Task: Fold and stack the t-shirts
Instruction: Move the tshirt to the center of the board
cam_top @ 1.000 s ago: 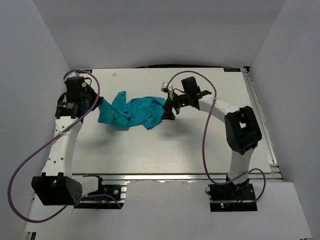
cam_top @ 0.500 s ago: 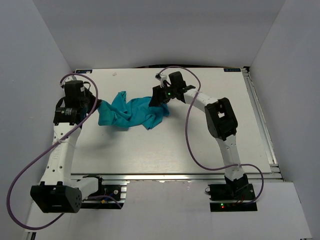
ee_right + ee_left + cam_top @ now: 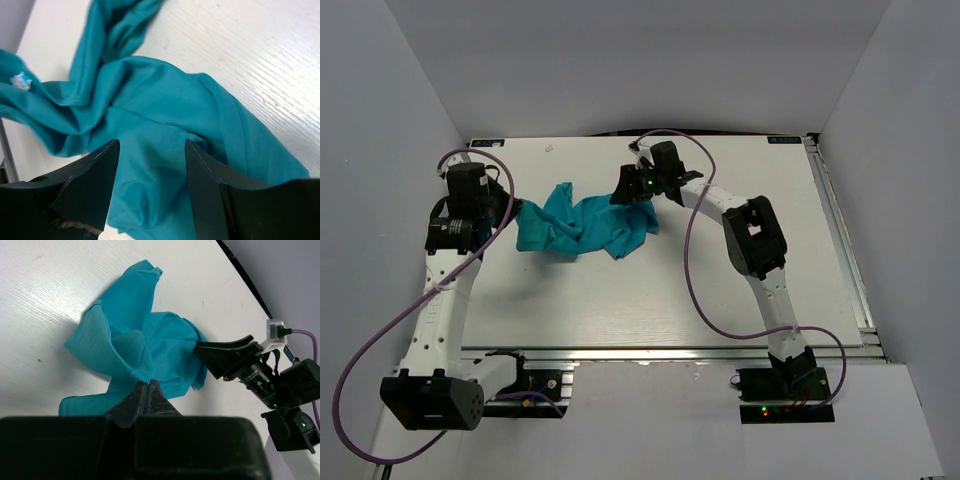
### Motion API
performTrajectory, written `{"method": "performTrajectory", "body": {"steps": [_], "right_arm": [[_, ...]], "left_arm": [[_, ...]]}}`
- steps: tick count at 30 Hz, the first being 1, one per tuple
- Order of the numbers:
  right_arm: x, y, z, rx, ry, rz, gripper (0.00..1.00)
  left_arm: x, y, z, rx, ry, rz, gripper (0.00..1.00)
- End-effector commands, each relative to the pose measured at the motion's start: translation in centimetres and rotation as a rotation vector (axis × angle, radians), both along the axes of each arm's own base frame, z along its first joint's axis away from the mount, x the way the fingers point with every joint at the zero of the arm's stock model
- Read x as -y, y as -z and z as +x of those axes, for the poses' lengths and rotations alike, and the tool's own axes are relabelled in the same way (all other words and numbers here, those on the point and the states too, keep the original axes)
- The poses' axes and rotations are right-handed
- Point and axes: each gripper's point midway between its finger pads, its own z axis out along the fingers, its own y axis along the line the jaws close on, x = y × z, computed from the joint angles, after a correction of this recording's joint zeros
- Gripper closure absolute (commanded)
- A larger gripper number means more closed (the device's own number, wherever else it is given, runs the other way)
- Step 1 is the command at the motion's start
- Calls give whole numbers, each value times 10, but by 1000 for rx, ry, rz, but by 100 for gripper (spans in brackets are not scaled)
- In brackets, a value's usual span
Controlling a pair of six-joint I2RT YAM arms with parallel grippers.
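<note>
One teal t-shirt (image 3: pixel 582 226) lies crumpled on the white table (image 3: pixel 670 290), left of centre; it also shows in the left wrist view (image 3: pixel 135 347) and fills the right wrist view (image 3: pixel 165 125). My left gripper (image 3: pixel 516 212) is shut on the shirt's left edge; in the left wrist view (image 3: pixel 147 383) its tips pinch a hem. My right gripper (image 3: pixel 623 192) is open at the shirt's upper right end; in the right wrist view (image 3: pixel 151 145) its fingers straddle a fold of cloth without closing on it.
Grey walls close in the table on three sides. A black cable (image 3: pixel 700 132) runs along the far edge. The arm bases (image 3: pixel 520 385) and a metal rail (image 3: pixel 650 352) sit at the near edge.
My right arm has swung left and farther back along the shirt's right end, its gripper now over the shirt's upper right part. The left arm has shifted only slightly; the shirt has barely moved.
</note>
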Motion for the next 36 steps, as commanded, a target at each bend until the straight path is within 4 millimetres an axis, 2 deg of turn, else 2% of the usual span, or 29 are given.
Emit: {"method": "performTrajectory", "body": {"steps": [1, 6, 11, 17, 25, 30, 36], "right_arm": [[-3, -1, 13, 36, 38, 0, 39], [-1, 1, 15, 50, 40, -14, 40], [0, 13, 7, 6, 33, -19, 42], [-6, 18, 7, -7, 33, -12, 42], [-7, 25, 2, -34, 25, -10, 47], [-9, 24, 2, -35, 22, 1, 54], [-13, 16, 5, -17, 21, 24, 69]], "left_arm": [[0, -10, -4, 32, -4, -8, 100], [0, -9, -5, 29, -7, -12, 100], [-1, -8, -6, 27, -9, -10, 100], [0, -9, -5, 26, -9, -18, 100], [0, -11, -6, 34, -12, -19, 100], [0, -12, -7, 36, -12, -23, 100], [0, -12, -6, 35, -13, -21, 100]]}}
